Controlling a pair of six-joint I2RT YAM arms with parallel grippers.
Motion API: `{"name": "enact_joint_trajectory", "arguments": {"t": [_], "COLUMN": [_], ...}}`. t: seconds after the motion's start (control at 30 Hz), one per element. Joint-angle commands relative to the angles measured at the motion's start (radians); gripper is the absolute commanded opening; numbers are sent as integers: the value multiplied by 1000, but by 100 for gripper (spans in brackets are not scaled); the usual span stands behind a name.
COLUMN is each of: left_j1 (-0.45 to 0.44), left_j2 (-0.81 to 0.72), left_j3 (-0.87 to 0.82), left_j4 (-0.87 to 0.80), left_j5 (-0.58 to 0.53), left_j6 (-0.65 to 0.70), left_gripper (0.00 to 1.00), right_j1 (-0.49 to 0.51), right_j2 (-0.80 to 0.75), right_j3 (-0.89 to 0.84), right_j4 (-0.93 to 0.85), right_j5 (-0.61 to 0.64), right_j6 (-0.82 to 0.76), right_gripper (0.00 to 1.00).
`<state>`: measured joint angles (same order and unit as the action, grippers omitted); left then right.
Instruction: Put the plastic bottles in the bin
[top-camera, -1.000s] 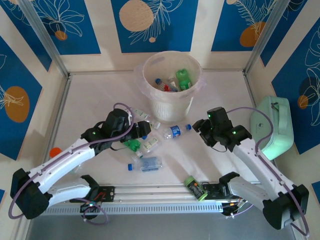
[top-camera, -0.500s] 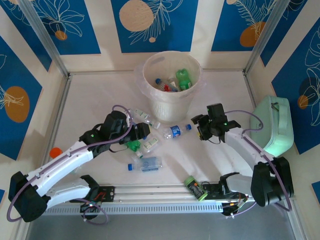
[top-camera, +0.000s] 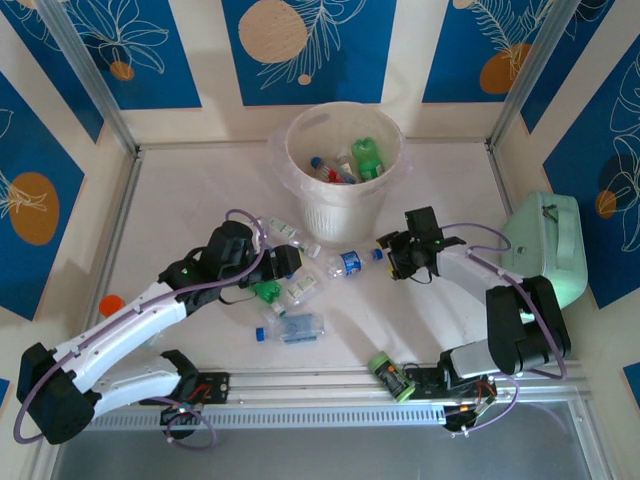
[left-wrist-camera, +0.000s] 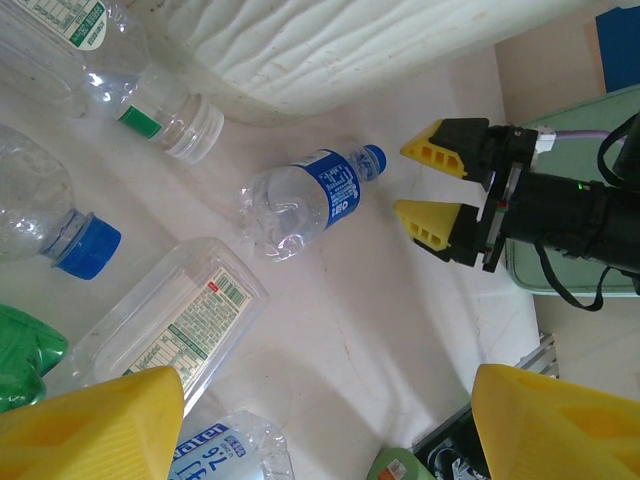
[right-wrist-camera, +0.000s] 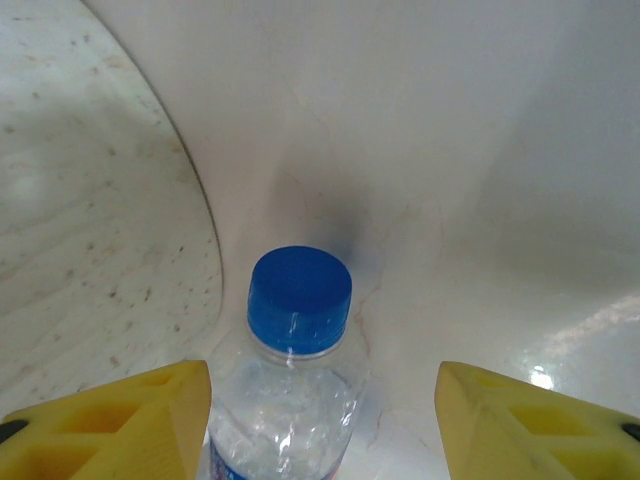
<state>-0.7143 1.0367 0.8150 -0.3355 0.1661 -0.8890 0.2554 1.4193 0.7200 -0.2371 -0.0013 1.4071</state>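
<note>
The clear plastic bottle with blue cap and label (top-camera: 348, 263) lies flat on the white table (top-camera: 200, 200), just before the round cream bin (top-camera: 340, 222); its long axis runs left-right, cap towards the right gripper (left-wrist-camera: 402, 180), whose jaws stand apart, ungripping; the left gripper (left-wrist-camera: 330, 390) gapes empty.

L end effector (top-camera: 289, 262) open, R end effector (left-wrist-camera: 428, 188) open, arms angled inward.

right claw (right-wrist-camera: 320, 392): jaws apart | blue-capped bottle (right-wrist-camera: 298, 310): between them, cap pointing towards the claw | bin (right-wrist-camera: 85, 210): at left
</note>
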Motion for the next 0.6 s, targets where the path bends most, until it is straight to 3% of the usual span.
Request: {"name": "enact_joint_trajectory", "arguments": {"t": [0.0,0.57], "left_j1": [9,8], "left_j2": [-14,-21], "left_j3": [-1,-10], "left_j4": [12,3], "left_j5": [23,29], "left_j6": [16,23], "left_gripper": [75,75], "right_j1": [7,21], "right_j2": [31,143], "right_j3": [38,55], "right_j4": [36,87], "right_j5": [-21,-19], "right_j6": [11,27], "right_gripper": [61,58]}}
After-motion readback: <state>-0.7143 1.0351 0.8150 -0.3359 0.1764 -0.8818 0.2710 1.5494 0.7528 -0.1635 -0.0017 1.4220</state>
